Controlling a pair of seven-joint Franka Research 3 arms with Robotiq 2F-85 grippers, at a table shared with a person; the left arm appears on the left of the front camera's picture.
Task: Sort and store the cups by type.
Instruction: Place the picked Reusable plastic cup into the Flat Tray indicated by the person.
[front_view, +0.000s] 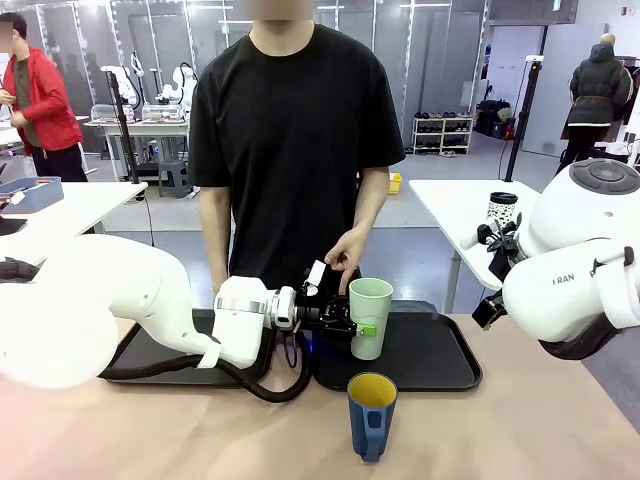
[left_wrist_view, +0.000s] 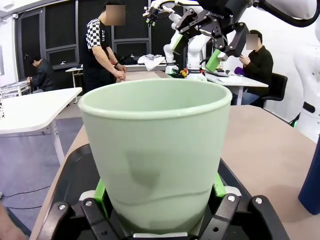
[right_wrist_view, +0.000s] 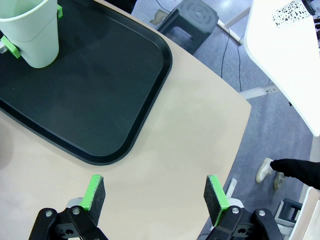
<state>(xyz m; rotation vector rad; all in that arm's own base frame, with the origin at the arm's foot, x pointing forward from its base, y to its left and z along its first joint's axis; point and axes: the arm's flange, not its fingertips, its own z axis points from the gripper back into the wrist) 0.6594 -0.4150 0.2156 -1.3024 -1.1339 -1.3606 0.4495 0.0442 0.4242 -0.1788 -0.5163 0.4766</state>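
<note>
My left gripper (front_view: 362, 326) is shut on the pale green tumbler (front_view: 370, 316), its green pads (left_wrist_view: 100, 190) pressing both sides low on the wall. The tumbler (left_wrist_view: 155, 150) stands upright over the right black tray (front_view: 430, 355), with its base at or just above the tray floor. In the right wrist view the tumbler (right_wrist_view: 30, 30) is at the top left. The dark blue mug (front_view: 372, 415), yellow inside, stands on the table in front of the tray, handle toward me. My right gripper (right_wrist_view: 155, 195) hangs open over bare table beside the tray's right edge (right_wrist_view: 150, 100).
A second black tray (front_view: 150, 350) lies to the left, partly under my left arm. The person stands at the far side with a hand (front_view: 345, 258) just behind the tumbler. A white speckled cup with a black lid (front_view: 502, 208) stands on another table. My right arm (front_view: 575, 265) is at the right.
</note>
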